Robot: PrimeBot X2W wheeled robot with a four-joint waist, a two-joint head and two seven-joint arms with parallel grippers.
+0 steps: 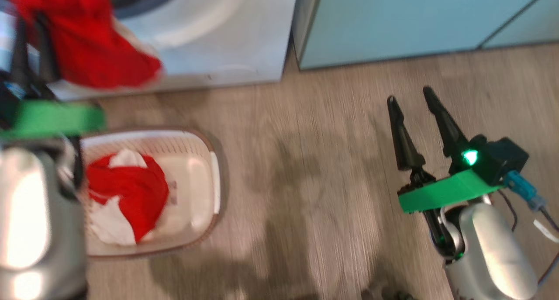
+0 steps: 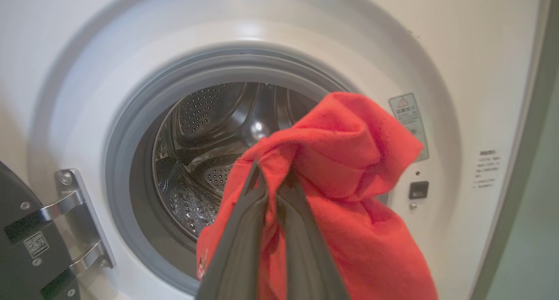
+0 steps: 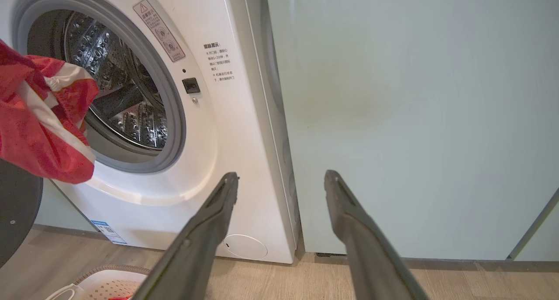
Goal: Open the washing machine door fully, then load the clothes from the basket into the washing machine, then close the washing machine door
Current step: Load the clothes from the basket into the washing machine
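Observation:
My left gripper (image 2: 270, 171) is shut on a red garment (image 2: 349, 160), holding it in front of the washing machine's (image 2: 458, 51) open steel drum (image 2: 209, 134). In the head view that garment (image 1: 87, 42) hangs from the left gripper (image 1: 30, 33) at the top left. The washing machine door (image 2: 22, 247) is swung open to the left on its hinge (image 2: 78, 221). The basket (image 1: 214, 169) sits on the floor below, with more red and white clothes (image 1: 131, 191) in it. My right gripper (image 1: 410, 94) hovers open and empty over the floor to the right.
A pale teal cabinet (image 1: 393, 20) stands right beside the washing machine (image 3: 236, 138). In the right wrist view, the right gripper (image 3: 281, 177) points at the seam between them. Wood floor (image 1: 305, 182) lies between the basket and the right arm.

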